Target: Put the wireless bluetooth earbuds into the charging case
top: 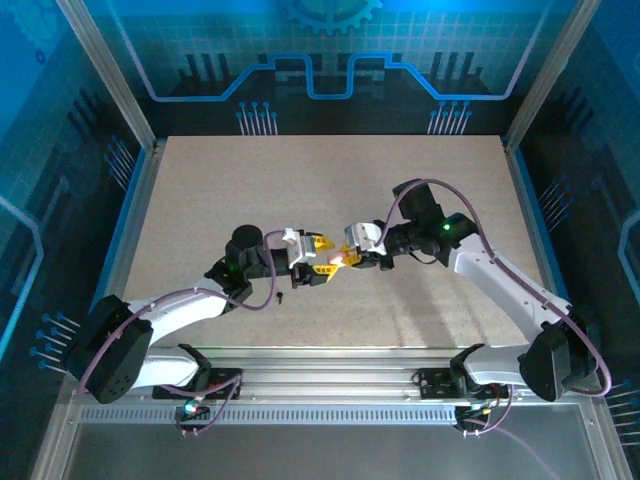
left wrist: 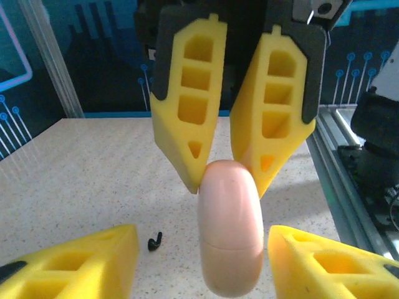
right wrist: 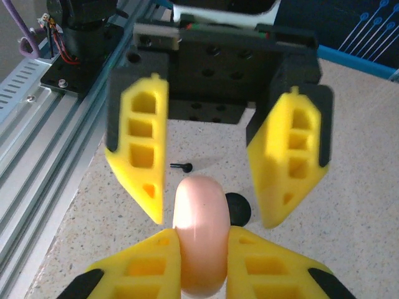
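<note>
From the right wrist, the right gripper (right wrist: 201, 235) clamps a pink oval capsule (right wrist: 199, 199). Just behind it lies a round black object, with an earbud (right wrist: 182, 167) beyond. From the left wrist, the left gripper (left wrist: 202, 232) stands open astride the capsule, an earbud near its left finger.

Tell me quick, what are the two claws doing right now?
Left gripper: open, holding nothing.
Right gripper: closed on the pink oval pod.
</note>
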`<act>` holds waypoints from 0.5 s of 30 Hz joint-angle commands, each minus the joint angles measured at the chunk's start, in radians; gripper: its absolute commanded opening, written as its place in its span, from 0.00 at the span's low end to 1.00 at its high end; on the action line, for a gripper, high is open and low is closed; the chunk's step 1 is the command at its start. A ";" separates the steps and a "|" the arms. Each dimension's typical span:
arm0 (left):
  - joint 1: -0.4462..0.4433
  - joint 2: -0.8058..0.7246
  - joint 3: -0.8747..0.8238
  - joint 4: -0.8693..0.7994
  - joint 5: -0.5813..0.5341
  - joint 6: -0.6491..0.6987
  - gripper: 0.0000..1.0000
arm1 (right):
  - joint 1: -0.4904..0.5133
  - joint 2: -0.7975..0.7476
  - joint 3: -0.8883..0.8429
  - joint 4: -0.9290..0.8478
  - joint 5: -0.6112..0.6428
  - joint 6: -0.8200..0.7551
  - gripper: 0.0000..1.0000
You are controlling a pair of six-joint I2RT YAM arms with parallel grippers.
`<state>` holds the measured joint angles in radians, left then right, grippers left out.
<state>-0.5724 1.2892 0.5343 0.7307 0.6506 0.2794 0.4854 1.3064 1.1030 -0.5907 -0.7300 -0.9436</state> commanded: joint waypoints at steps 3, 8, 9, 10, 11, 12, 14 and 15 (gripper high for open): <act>-0.001 0.018 -0.016 0.058 -0.096 -0.021 0.68 | -0.078 0.063 0.066 -0.100 -0.042 0.006 0.13; 0.005 0.059 -0.016 0.079 -0.187 -0.059 0.71 | -0.128 0.173 0.134 -0.203 0.023 -0.008 0.13; 0.007 0.071 -0.016 0.093 -0.215 -0.073 0.71 | -0.139 0.200 0.149 -0.219 0.042 -0.002 0.12; 0.012 0.085 -0.016 0.111 -0.234 -0.086 0.71 | -0.152 0.228 0.162 -0.229 0.056 0.005 0.12; 0.015 0.096 -0.016 0.125 -0.251 -0.100 0.71 | -0.163 0.253 0.175 -0.238 0.071 0.014 0.12; 0.022 0.107 -0.014 0.136 -0.263 -0.117 0.71 | -0.177 0.284 0.192 -0.253 0.085 0.019 0.12; 0.032 0.127 -0.008 0.144 -0.271 -0.136 0.70 | -0.202 0.341 0.228 -0.278 0.106 0.033 0.11; 0.036 0.135 -0.004 0.145 -0.273 -0.142 0.70 | -0.215 0.373 0.251 -0.291 0.111 0.044 0.10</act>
<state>-0.5499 1.4036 0.5339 0.8204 0.4278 0.1841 0.3065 1.6241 1.2987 -0.7959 -0.6544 -0.9310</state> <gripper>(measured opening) 0.706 0.146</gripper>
